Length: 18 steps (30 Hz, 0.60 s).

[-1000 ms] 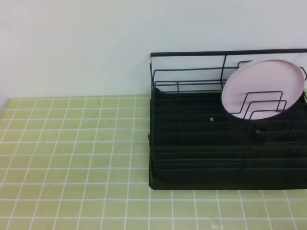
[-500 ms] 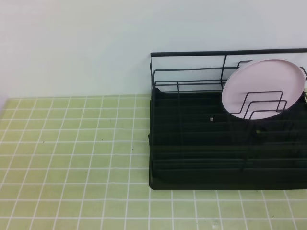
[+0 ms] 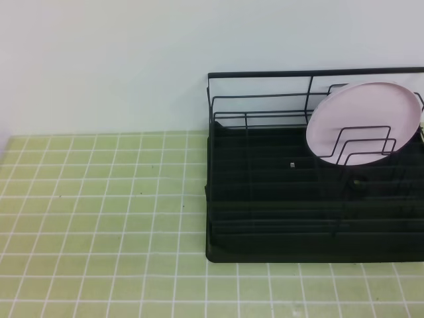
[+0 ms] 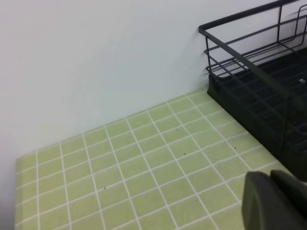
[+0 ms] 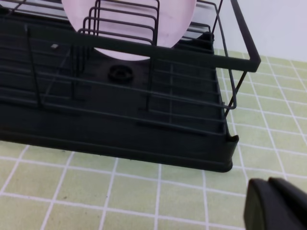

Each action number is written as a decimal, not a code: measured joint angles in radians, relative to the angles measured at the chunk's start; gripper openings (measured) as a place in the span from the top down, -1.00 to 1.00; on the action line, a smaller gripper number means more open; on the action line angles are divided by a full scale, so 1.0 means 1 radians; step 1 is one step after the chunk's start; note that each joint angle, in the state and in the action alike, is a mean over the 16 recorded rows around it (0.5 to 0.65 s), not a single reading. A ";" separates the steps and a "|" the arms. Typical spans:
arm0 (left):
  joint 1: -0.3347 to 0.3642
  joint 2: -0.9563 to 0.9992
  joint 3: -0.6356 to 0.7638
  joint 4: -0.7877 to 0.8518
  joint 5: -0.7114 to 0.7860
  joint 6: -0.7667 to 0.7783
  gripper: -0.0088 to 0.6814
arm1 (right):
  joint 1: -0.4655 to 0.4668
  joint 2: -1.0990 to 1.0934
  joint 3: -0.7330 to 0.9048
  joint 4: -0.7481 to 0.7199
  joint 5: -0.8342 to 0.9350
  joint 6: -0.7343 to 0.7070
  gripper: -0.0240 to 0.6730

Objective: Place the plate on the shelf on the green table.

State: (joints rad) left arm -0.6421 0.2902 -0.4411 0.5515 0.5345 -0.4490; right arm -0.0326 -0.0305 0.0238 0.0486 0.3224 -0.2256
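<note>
the plate (image 3: 363, 122) stands on edge in the rack (image 3: 265, 225), leaning toward the back rail at the rack's right rear, its face to the front and tilted a little off upright. the bent-wire dividers (image 3: 354, 142) cross in front of its lower half; the right wrist view shows the plate (image 5: 129, 19) behind the same dividers (image 5: 122, 21), its lower edge down at the slatted tray. the rack sits on the green table (image 3: 99, 199) to the right of the high view, its back rail close to the white wall (image 3: 99, 66); the right end of the rack runs out of that view. a round black fitting (image 5: 121, 73) is set in the tray just in front of the plate. neither arm appears in the high view. the left gripper (image 4: 276, 201) shows only as a dark tip at the lower right of its own view, above bare tiles near the rack's left end, jaws closed together and holding nothing. the right gripper (image 5: 278, 203) shows likewise at the lower right of its view, above the tiles in front of the rack's right corner, closed and empty, clear of rack and plate.
</note>
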 joint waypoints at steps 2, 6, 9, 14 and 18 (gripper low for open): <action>0.007 -0.004 0.000 0.000 0.000 0.002 0.98 | 0.000 0.000 0.000 0.000 0.000 0.000 0.94; 0.051 -0.016 0.000 0.001 0.000 0.010 0.98 | 0.000 0.000 0.000 0.000 0.000 0.000 0.94; 0.114 -0.028 0.001 0.003 -0.010 0.016 0.98 | 0.000 0.000 0.000 0.001 0.000 0.001 0.94; 0.268 -0.055 0.001 -0.024 -0.072 0.017 0.98 | 0.000 0.000 0.000 0.001 0.000 0.002 0.94; 0.419 -0.074 0.002 -0.088 -0.142 0.018 0.98 | 0.000 0.000 0.000 0.002 0.000 0.001 0.94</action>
State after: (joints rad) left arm -0.2228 0.2165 -0.4387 0.4630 0.3929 -0.4311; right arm -0.0326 -0.0305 0.0238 0.0504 0.3224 -0.2248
